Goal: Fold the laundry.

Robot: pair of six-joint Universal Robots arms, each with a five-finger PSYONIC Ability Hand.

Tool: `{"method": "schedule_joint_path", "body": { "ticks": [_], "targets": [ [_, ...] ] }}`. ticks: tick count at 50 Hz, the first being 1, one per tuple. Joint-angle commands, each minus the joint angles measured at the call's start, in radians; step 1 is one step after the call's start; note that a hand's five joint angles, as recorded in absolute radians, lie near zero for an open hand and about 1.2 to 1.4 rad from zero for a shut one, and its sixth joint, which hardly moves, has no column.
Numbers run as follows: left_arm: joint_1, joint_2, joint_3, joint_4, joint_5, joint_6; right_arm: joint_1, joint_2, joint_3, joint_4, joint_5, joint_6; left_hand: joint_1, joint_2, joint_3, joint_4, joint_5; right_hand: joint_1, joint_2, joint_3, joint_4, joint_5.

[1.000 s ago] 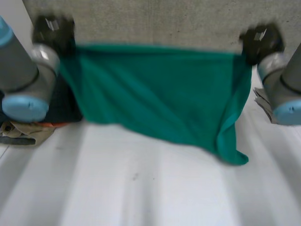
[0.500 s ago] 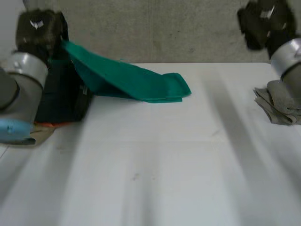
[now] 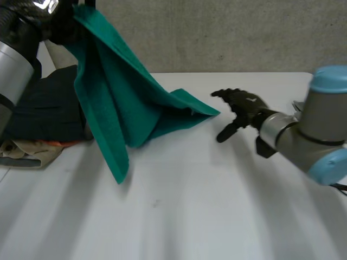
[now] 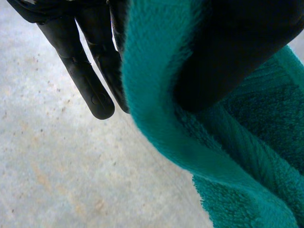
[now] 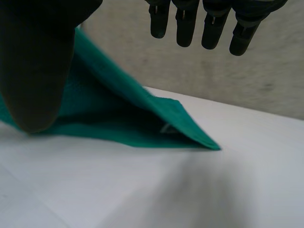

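Your left hand (image 3: 57, 21) pinches the green terry-cloth towel (image 3: 119, 103) by one edge between thumb and fingers, raised high. The cloth hangs from it in a twisted drape, and its far corner lies on the white worktop (image 3: 190, 211) just beyond the fingertips of your right hand (image 3: 241, 111). That hand is empty, fingers straight and thumb spread, low over the worktop and apart from the cloth.

The risk is that with one hold only the towel will bunch rather than spread. Lifting higher would likely drag the resting corner away from the right hand. The tail hanging below the left hand could also snag the heap of dark clothing (image 3: 49, 108) beneath that arm.

A small pale tab (image 5: 166, 127) sits near the resting corner, and nothing on it or elsewhere is legible.
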Motion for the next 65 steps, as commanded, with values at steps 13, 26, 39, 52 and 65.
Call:
{"method": "schedule_joint_path", "body": {
  "ticks": [13,26,39,52,65],
  "targets": [
    [-0.061,0.161,0.055,-0.110,-0.025,-0.082,0.144,0.389,-0.329,-0.126,0.194,0.026,0.241,0.196,0.202,0.194,0.226,0.799,0.814,0.819,0.820,0.802],
    [0.001,0.175,0.039,-0.113,-0.017,-0.092,0.093,0.226,-0.182,-0.014,0.004,-0.032,0.241,0.196,0.202,0.194,0.226,0.056,0.071,0.077,0.077,0.059],
    [0.004,0.168,0.044,-0.113,-0.014,-0.096,0.053,0.158,-0.047,0.047,-0.125,-0.154,0.241,0.196,0.202,0.194,0.226,0.074,0.089,0.094,0.095,0.076],
    [-0.030,0.177,0.058,-0.131,-0.031,-0.090,0.185,0.311,-0.171,-0.100,-0.080,0.027,0.241,0.196,0.202,0.194,0.226,0.311,0.326,0.332,0.332,0.314],
    [0.008,0.203,0.052,-0.145,-0.050,-0.099,0.095,0.238,-0.237,-0.073,0.122,0.029,0.241,0.196,0.202,0.194,0.226,1.172,1.187,1.193,1.193,1.175]
  ]
}}
